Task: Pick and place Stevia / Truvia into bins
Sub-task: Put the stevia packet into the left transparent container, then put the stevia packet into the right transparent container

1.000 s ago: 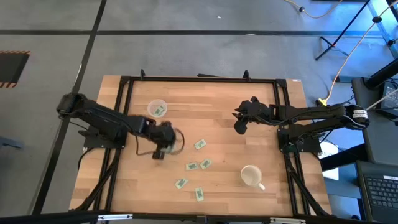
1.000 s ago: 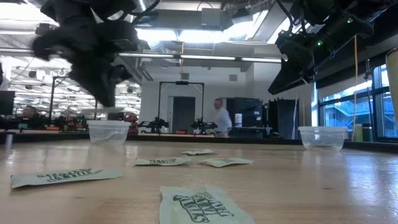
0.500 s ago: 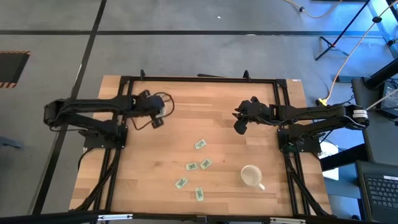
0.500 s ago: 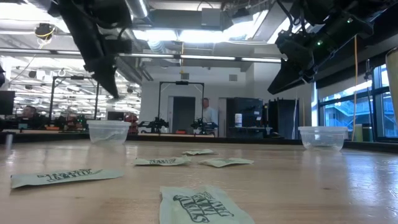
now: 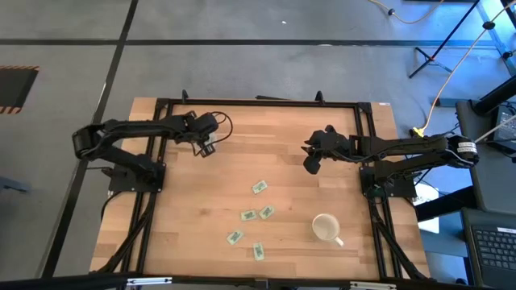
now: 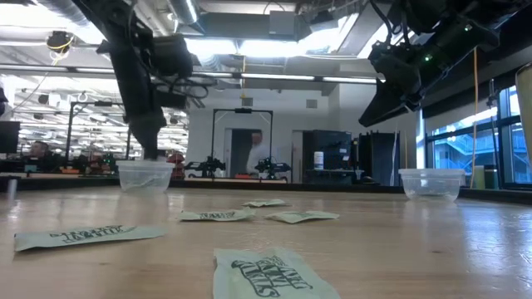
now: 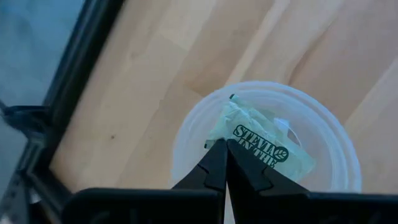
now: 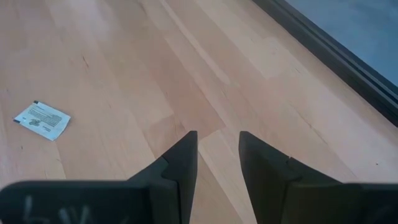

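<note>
My left gripper (image 5: 206, 147) (image 6: 150, 152) hangs just above the left clear cup (image 6: 145, 176), shut on a white and green Stevia packet (image 7: 264, 149). The wrist view looks down into that cup (image 7: 180, 134), where other packet pieces (image 7: 231, 119) lie. Several packets (image 5: 259, 187) (image 5: 248, 215) (image 5: 258, 251) lie flat on the wood. My right gripper (image 5: 310, 165) (image 8: 217, 140) waits open in the air over the table's right half. The second clear cup (image 6: 431, 183) stands on the table below it; the high view does not show it. My left gripper pinches the Stevia packet by its edge (image 7: 211, 144), right at the fingertips (image 7: 217, 155), coming from above and pointing down. The packet sticks out past the fingers over the cup's mouth. Whether it touches the packets inside, I cannot tell.
A white mug (image 5: 326, 229) with a handle stands at the table's near right. One packet (image 8: 42, 120) lies on bare wood ahead of my right gripper. Black frame rails (image 5: 258, 102) run along the table's far and side edges. A person walks in the room behind.
My left gripper, shut, has swung from beside the loose packets in the table's middle toward the far left, and is now over the left cup. The packets on the table have stayed put. A person in the background has walked leftward.
</note>
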